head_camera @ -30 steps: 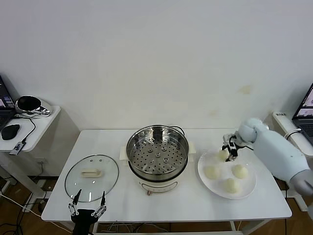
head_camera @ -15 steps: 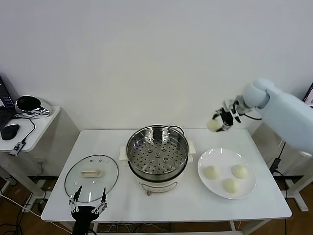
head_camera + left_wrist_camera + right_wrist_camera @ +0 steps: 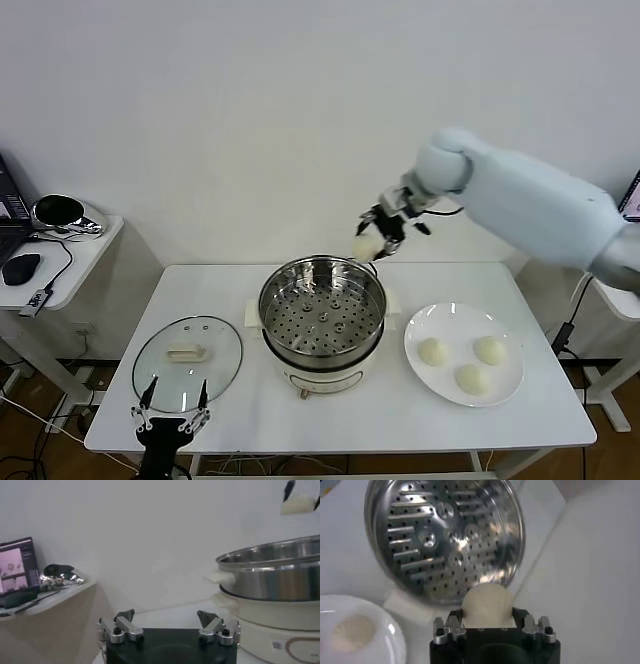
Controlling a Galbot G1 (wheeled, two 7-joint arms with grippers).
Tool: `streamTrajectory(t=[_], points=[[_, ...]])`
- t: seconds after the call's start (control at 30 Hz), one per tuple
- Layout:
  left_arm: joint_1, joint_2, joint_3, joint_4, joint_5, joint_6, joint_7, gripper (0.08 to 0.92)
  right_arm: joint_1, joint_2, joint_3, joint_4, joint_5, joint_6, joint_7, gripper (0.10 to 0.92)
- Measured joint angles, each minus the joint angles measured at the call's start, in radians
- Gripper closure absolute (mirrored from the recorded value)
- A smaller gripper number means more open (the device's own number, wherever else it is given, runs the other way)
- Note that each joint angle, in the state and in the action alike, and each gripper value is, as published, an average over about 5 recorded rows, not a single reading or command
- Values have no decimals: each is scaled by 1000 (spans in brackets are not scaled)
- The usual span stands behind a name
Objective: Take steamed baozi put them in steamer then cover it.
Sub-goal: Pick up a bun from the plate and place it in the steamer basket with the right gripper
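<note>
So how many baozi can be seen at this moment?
4. Three lie on the white plate: one nearest the steamer, one to its right, one at the front. The fourth is in the right gripper, above the steamer's far rim. None looks hidden.

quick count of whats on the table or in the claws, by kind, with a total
buns: 4, with 3 on the plate and 1 in the right claw
plate: 1
steamer: 1
glass lid: 1
total: 7
</note>
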Motion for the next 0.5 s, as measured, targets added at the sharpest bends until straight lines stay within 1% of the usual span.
streamTrajectory(t=[0.2, 0.5], points=[[1, -5, -10, 0, -2, 0, 1, 177, -23, 75, -29, -53, -70, 112, 26, 397], [1, -4, -12, 3, -3, -2, 4, 177, -75, 143, -39, -129, -213, 252, 77, 389]])
